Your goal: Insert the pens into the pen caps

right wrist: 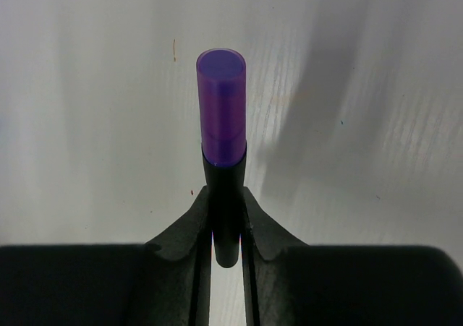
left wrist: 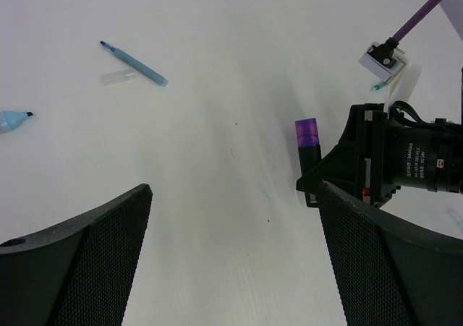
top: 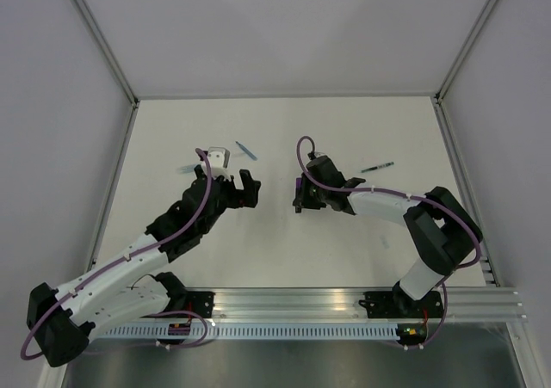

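Observation:
My right gripper (right wrist: 226, 199) is shut on the black body of a stubby black-and-purple marker (right wrist: 222, 109), whose purple cap sits on its end above the white table. The left wrist view shows the same marker (left wrist: 307, 139) upright in the right gripper (left wrist: 316, 178). My left gripper (left wrist: 233, 196) is open and empty just to its left (top: 245, 188). A slim blue pen (left wrist: 134, 64) lies at the far left with a clear cap (left wrist: 117, 77) beside it. A light blue marker (left wrist: 12, 120) lies uncapped at the view's left edge. A thin dark pen (top: 377, 167) lies right of the right gripper (top: 299, 197).
White walls close in the table (top: 284, 250) on the left, back and right. An aluminium rail (top: 344, 306) carrying both arm bases runs along the near edge. Purple cables loop over both arms.

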